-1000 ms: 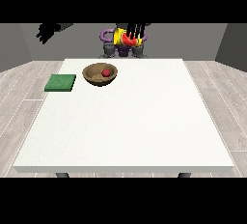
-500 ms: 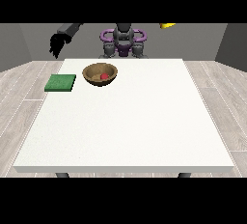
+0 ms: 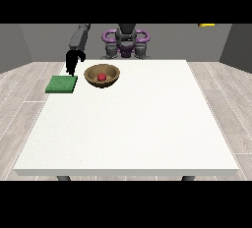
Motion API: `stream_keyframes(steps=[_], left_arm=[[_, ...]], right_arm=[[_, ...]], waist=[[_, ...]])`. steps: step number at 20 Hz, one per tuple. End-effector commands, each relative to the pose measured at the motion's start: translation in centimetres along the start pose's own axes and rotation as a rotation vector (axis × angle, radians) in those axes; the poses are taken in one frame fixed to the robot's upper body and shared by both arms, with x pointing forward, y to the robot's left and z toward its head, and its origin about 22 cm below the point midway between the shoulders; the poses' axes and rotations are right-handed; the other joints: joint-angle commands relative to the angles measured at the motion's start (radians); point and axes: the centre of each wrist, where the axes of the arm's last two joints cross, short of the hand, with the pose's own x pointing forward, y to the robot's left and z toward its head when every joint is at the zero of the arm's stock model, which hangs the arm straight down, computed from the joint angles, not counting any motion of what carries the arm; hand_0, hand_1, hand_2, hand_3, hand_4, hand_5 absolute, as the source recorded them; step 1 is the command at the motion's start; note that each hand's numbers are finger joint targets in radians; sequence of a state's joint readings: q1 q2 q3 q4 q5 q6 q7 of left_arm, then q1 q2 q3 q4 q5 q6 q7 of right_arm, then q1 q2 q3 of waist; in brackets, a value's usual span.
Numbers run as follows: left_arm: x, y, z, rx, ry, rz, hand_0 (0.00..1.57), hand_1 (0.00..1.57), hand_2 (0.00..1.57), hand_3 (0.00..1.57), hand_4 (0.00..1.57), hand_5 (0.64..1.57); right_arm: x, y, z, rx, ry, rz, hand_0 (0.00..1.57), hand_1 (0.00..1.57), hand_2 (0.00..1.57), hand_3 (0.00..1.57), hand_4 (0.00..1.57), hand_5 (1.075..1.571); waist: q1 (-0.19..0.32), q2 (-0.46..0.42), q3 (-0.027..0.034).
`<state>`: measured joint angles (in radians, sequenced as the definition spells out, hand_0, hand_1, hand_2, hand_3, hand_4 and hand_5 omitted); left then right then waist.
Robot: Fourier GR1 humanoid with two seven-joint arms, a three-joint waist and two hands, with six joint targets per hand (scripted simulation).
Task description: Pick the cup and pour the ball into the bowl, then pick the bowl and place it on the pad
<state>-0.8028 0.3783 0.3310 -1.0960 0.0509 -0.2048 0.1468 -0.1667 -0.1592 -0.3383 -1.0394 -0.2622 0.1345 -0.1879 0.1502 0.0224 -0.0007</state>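
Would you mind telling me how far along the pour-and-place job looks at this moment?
The pour looks done: the red ball lies in the wooden bowl. In hand now: the robot hand at the view's left hangs above the green pad, holding nothing. Left: the bowl sits on the table beside the pad, not yet on it.

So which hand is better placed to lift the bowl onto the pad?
The robot's right hand, at the view's left: it hangs just above the green pad and beside the bowl, which holds the red ball. No other hand is visible.
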Motion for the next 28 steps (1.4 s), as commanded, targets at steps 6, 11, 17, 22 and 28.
stream_keyframes(steps=[6,11,17,22,28], left_arm=[[0.0,6.5,3.2,0.027,-0.013,0.026,0.00,0.00,0.00,0.00,1.00,1.542],[2.3,7.2,3.6,0.034,-0.058,0.028,0.00,0.00,0.00,0.00,1.01,1.532],[3.9,10.3,4.6,0.045,-0.111,0.008,0.00,0.00,0.00,0.00,1.01,1.534],[3.0,7.9,4.2,0.043,-0.099,0.002,0.00,0.00,0.00,0.00,1.02,1.538],[3.6,11.1,5.4,0.050,-0.083,0.021,0.00,0.00,0.00,0.00,1.02,1.545]], right_arm=[[-3.6,3.0,-0.7,0.050,0.007,-0.019,0.00,0.00,0.00,0.00,0.58,1.558],[-4.8,2.3,-1.2,0.042,-0.017,-0.027,0.00,0.00,0.00,0.00,0.53,1.553],[-4.1,2.3,-1.9,0.030,-0.071,-0.009,0.00,0.00,0.00,0.00,0.48,1.549],[-4.3,4.4,-2.1,0.044,-0.075,-0.030,0.00,0.00,0.00,0.00,0.46,1.547],[-4.4,7.4,-2.9,0.064,-0.044,-0.014,0.00,0.00,0.00,0.00,0.47,1.547]], waist=[[-0.040,0.037,0.0012],[-0.034,0.078,0.0016],[-0.021,0.144,0.0012],[-0.023,0.150,0.0015],[-0.026,0.110,0.0010]])
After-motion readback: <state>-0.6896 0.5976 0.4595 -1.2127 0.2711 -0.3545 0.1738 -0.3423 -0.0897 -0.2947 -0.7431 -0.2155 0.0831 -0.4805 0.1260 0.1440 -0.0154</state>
